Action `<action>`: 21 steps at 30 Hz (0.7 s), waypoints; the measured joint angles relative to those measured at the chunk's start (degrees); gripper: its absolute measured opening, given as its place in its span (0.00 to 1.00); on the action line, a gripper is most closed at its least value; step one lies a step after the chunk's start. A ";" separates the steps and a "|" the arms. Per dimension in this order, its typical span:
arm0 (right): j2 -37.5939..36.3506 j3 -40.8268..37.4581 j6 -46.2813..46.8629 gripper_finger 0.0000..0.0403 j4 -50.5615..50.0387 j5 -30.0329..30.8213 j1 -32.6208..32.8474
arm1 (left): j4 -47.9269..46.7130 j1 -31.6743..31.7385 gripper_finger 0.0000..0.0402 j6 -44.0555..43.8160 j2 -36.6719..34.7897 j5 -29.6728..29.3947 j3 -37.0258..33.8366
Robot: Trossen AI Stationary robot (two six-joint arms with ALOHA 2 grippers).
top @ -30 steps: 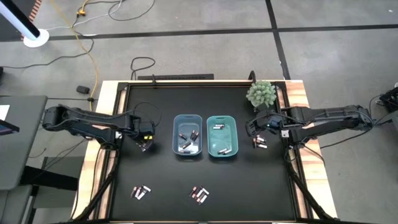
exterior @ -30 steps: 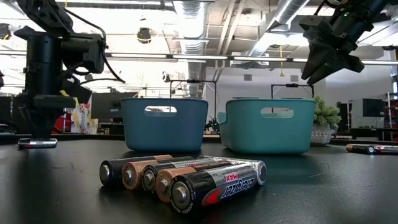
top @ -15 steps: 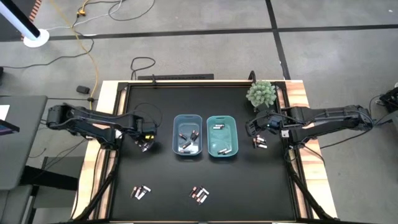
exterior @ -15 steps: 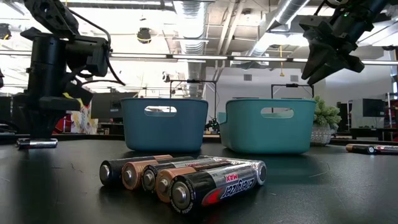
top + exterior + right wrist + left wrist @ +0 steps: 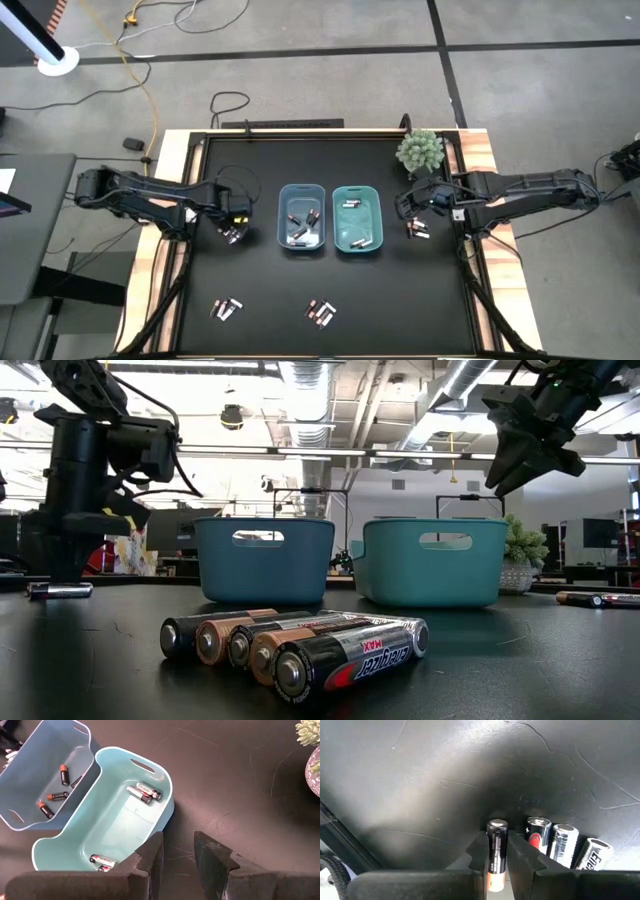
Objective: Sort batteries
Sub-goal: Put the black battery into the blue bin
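My left gripper (image 5: 231,233) points down at the table's left side, shut on one dark battery (image 5: 496,851) with a copper end. Three more batteries (image 5: 563,845) lie side by side right next to it. My right gripper (image 5: 408,206) hangs open above the table, right of the teal bin (image 5: 357,219), with nothing between its fingers (image 5: 150,851). The blue bin (image 5: 301,218) and the teal bin each hold a few batteries. Loose batteries lie in groups at the near left (image 5: 227,308), the near middle (image 5: 321,313) and the right (image 5: 417,229). My left gripper pinches the battery's two long sides (image 5: 496,862) between its two fingers, which come from above and point down across it. The battery lies level between them. Its silvery end (image 5: 497,825) reaches past the fingers; it seems to rest on the black table.
A small potted plant (image 5: 419,150) stands at the far right of the table, near my right arm. The two bins sit side by side in the middle. In the low view the near-middle batteries (image 5: 300,645) lie in the foreground. Wooden rails edge the black tabletop (image 5: 300,165).
My left gripper has shut on one battery at the table's left side, after a small shift over that group. My right arm has kept still.
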 joint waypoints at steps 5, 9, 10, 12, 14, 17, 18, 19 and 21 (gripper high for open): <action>0.02 0.02 1.27 0.32 0.00 0.00 0.00 | -0.08 0.30 0.09 1.43 -0.09 -0.36 -0.02; 0.02 0.02 1.35 0.32 0.00 0.00 0.00 | -0.45 1.09 0.10 2.46 -0.10 -0.60 1.22; 0.02 0.02 1.35 0.32 0.02 0.00 0.00 | -0.62 1.26 0.10 3.21 -0.07 -1.01 1.93; 0.00 0.00 1.37 0.32 0.02 0.00 0.00 | -1.70 1.75 0.11 5.07 0.15 -3.12 3.37; 0.01 0.02 1.47 0.32 0.02 0.01 0.00 | -2.45 2.74 0.11 7.33 -0.01 -4.57 5.74; 0.02 0.02 2.51 0.32 0.03 0.00 0.00 | -4.58 4.74 0.12 11.37 0.07 -6.35 9.42; 0.01 0.00 2.82 0.32 0.03 0.02 0.00 | -5.19 5.38 0.12 12.64 0.04 -6.94 10.74; 0.02 0.02 2.86 0.32 0.06 0.02 0.00 | -5.61 6.08 0.12 14.01 -0.02 -7.31 12.31; 0.02 0.02 2.92 0.32 0.26 0.02 0.00 | -4.44 7.14 0.12 16.80 -0.02 -7.97 15.88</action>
